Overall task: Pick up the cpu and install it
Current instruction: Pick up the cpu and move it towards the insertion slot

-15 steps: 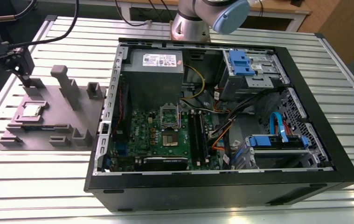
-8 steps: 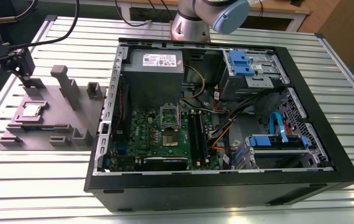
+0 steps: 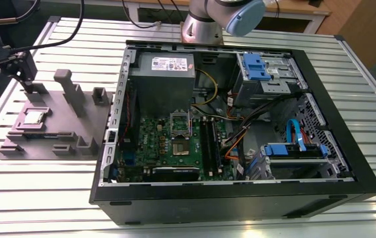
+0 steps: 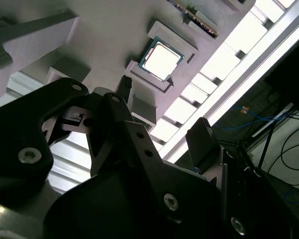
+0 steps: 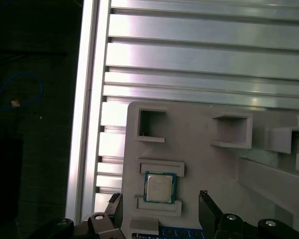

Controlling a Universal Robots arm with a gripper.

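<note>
We're over the block [image 3: 75,124] | pincer [image 5: 160,195] apart, empty | cpu [image 5: 160,187] flat in its recess by the block's edge farthest from the case [image 3: 241,193] | looks light, stiff, slick-topped, fragile: we'd grip opposite rims.

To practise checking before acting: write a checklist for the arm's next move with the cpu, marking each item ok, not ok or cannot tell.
1. cpu lies flat in its recess on the grey block: ok.
2. hand open: ok.
3. fingers straddle the cpu in the first wrist view: ok.
4. cpu gripped: not ok; the hand is above it, apart.
5. computer case open: ok.
6. socket empty and unlatched: cannot tell.
</note>
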